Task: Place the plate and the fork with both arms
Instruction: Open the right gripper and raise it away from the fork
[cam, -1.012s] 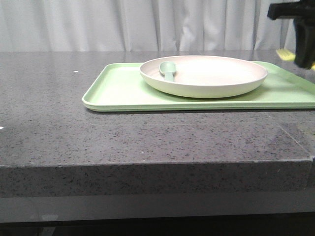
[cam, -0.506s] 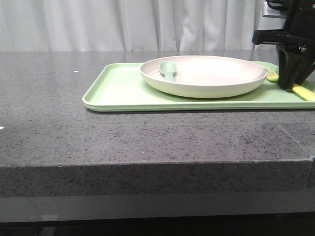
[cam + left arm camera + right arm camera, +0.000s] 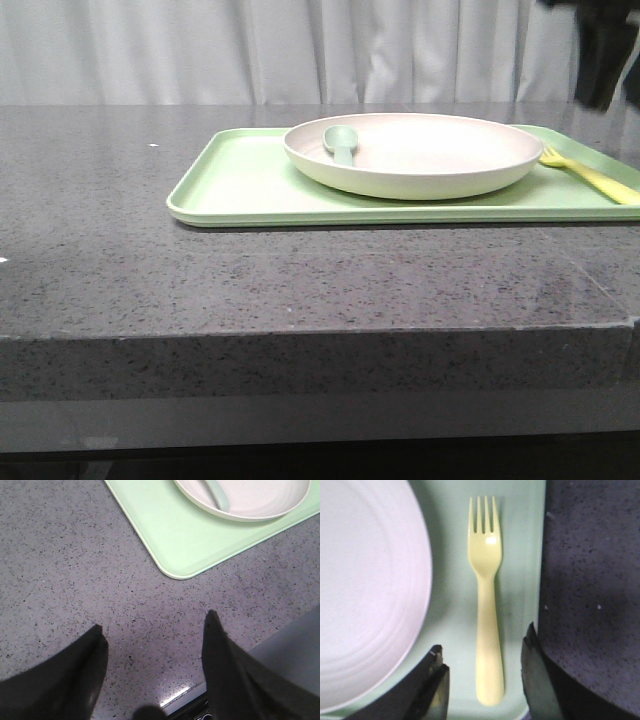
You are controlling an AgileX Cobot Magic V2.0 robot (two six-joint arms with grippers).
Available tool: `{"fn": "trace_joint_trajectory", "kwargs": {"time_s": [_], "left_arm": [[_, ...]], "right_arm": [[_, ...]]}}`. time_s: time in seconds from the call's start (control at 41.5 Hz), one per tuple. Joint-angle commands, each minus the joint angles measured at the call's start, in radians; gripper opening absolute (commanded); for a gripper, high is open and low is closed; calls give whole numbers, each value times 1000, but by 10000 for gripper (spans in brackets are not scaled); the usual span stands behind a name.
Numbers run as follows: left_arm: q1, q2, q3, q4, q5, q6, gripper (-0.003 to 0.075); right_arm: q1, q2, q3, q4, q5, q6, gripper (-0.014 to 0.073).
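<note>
Green tray (image 3: 250, 185) holds plate (image 3: 430, 155) with spoon (image 3: 341, 142), fork (image 3: 590, 176) beside.

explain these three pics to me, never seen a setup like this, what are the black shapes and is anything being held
It is a two-armed robot at a grey stone table. One picture looks forward over the table; the other two come from cameras on each wrist. The black shapes are the gripper fingers. On the table lies a green tray carrying a pale plate with a green spoon in it, and a yellow fork beside the plate. The left gripper hangs open over bare table. The right gripper is open above the fork. Nothing is held.
</note>
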Motion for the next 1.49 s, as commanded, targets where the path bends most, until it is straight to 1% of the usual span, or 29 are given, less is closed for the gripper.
{"fn": "trace_joint_trajectory", "kwargs": {"time_s": [0.0,0.12,0.289,0.627,0.867,1.084,1.181,1.277,1.349,1.47], "left_arm": [[2,-9,-26,-32,-47,-5,412],[2,-9,-26,-32,-47,-5,412],[2,-9,-26,-32,-47,-5,412],[2,-9,-26,-32,-47,-5,412],[2,-9,-26,-32,-47,-5,412],[2,-9,-26,-32,-47,-5,405],[2,-9,-26,-32,-48,-5,354],[2,-9,-26,-32,-48,-5,267],[2,-9,-26,-32,-50,-5,195],[2,-9,-26,-32,-50,-5,53]], "right_arm": [[2,-160,-11,7,25,-28,362],[38,-313,54,7,20,-69,362],[87,-516,180,0,-10,-76,362],[88,-843,444,-33,-28,-69,362],[88,-1048,604,-33,-107,-69,362],[88,-1200,700,-34,-193,-69,362],[88,-1245,723,-34,-234,-69,362],[88,-1268,739,-34,-251,-69,342],[88,-1269,742,-34,-249,-69,274],[88,-1269,750,-34,-249,-69,65]]}}
